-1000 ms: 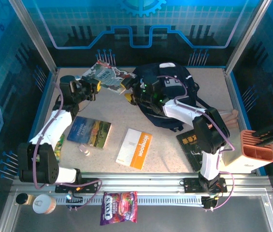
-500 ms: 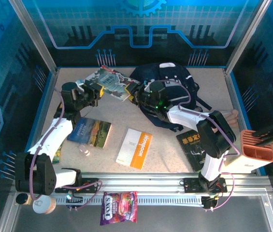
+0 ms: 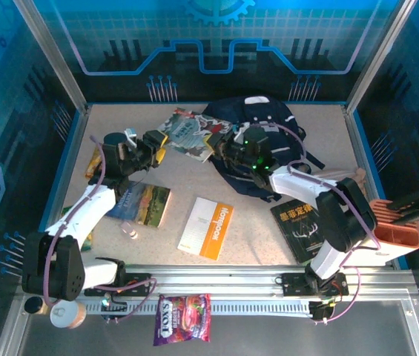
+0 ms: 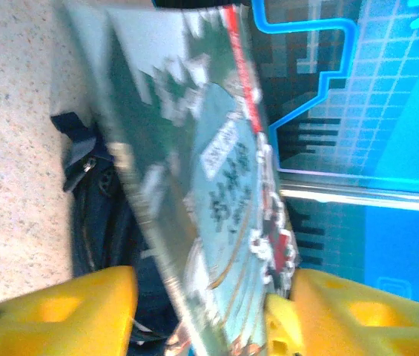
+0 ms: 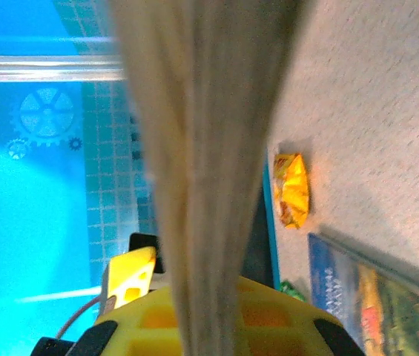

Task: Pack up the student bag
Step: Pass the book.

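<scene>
At the back of the surface (image 3: 194, 178), the right fingers (image 5: 268, 319) are pressed together on one edge of a teal book (image 3: 188, 133). In the right wrist view its pages run edge-on straight up from between them. The left fingers (image 4: 61, 311) stand spread on either side of the book's other end. One has a dark gap between it and the cover. The other is just beside the opposite face, and whether it touches cannot be told. The book sits tilted between the two arms, and its far end reaches over the bag (image 3: 268, 111).

The bag lies at the back of the surface, right of centre, partly under the right arm, with its grey-white patch toward the back wall.

Nearer the arms' bases, a landscape book (image 3: 141, 204) lies flat beside the left arm. An orange-and-white booklet (image 3: 208, 226) lies mid-surface, well apart from it. A black book (image 3: 302, 226) lies near the right arm's base.

An orange wrapper (image 5: 292, 189) rests on the surface by the left wall. A terracotta rack (image 3: 394, 233) stands at the right edge. A sweets packet (image 3: 183, 308) lies in front of the rail, and a cup (image 3: 64, 315) stands at the near left corner.
</scene>
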